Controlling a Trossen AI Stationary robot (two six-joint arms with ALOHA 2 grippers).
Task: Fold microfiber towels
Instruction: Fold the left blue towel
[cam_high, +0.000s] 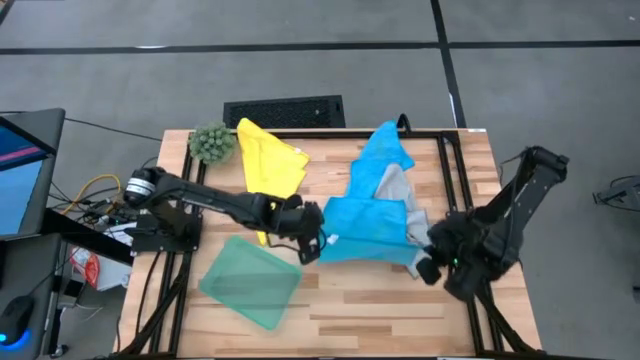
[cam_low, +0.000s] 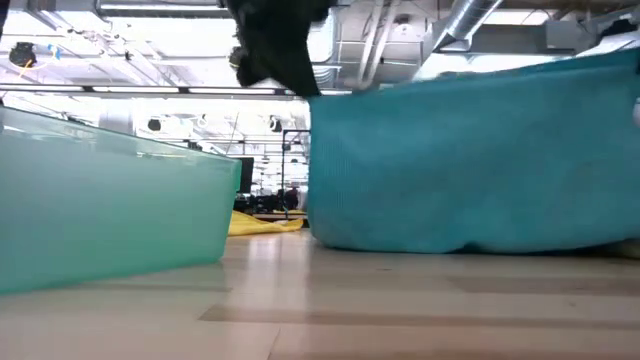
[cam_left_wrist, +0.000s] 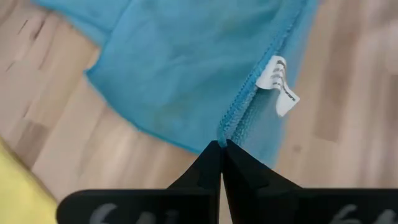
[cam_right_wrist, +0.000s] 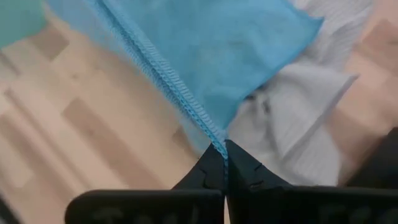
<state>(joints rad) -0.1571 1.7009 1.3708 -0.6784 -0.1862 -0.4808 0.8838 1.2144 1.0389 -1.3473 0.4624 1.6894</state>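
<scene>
A bright blue towel (cam_high: 368, 232) is stretched between my two grippers at the table's middle near side; in the low view (cam_low: 470, 160) it hangs like a curtain. My left gripper (cam_high: 318, 243) is shut on its left end. My right gripper (cam_high: 424, 256) is shut on its right end. A second blue towel (cam_high: 385, 155) and a light grey towel (cam_high: 400, 190) lie crumpled behind it. A yellow towel (cam_high: 268, 160) lies at the far left. A translucent green bin stands at the near left. My left gripper pinches the blue towel's stitched hem (cam_left_wrist: 229, 122) between its two shut fingers, close to the white tag (cam_left_wrist: 278, 84). The towel spreads away from the fingertips above the wood. My right gripper pinches the blue towel's stitched hem (cam_right_wrist: 211, 135) between its two shut fingers, at a corner. The towel hangs below the hold, drawn fairly straight toward the other gripper, with its lower edge (cam_low: 450, 245) on the table.
A fuzzy green plant ball (cam_high: 211, 142) sits at the far left corner next to the yellow towel. A black keyboard-like panel (cam_high: 284, 110) lies beyond the far edge. Bare wood (cam_high: 380, 300) lies along the near edge right of the green bin.
</scene>
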